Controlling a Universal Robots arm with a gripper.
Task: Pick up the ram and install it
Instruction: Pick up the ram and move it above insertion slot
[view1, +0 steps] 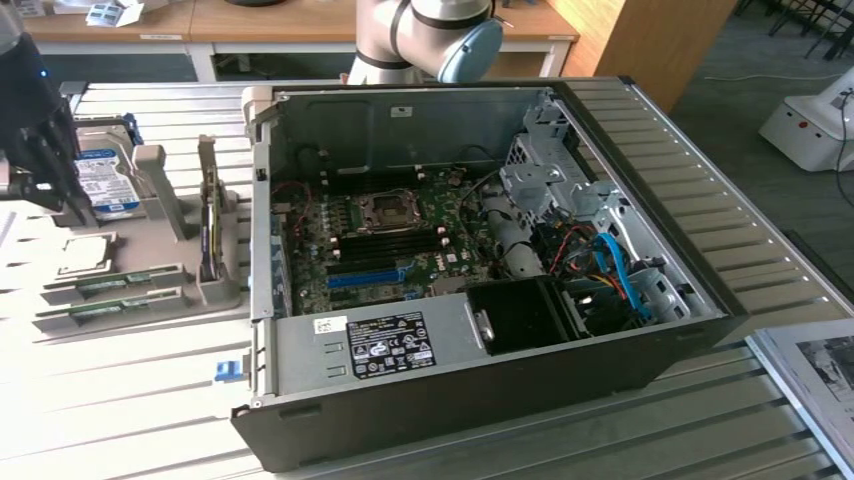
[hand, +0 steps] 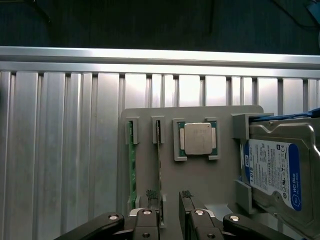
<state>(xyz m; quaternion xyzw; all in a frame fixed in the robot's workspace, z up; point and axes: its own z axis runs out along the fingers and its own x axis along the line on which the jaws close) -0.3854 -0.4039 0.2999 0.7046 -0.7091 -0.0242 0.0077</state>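
Ribbed aluminium bench (view1: 134, 420) carries an open computer case (view1: 454, 410), which lies on its side with the motherboard (view1: 400, 255) exposed. At the exterior view's left of the case stands a grey tray (hand: 200, 185) with the spare parts.

On this tray, in the wrist view, two green sticks stand on their edges in narrow slots, side by side. Beside them sits the square silver processor chip (hand: 197, 139), and further on the hard drive (hand: 275, 175) with its blue label.

The claw (hand: 170, 196) is only partly open and it pinches nothing. Its two fingers (hand: 152, 195) come in over the near end of the tray. The ram (hand: 159, 160) is the stick next to the processor chip. It is in its slot, and its line runs toward the gap of the claw, very close to the inner side of one finger and well apart from the other finger. If that finger touches the ram, I cannot tell. The second stick (hand: 132, 165) lies just outside the claw, on the side away from the processor chip.
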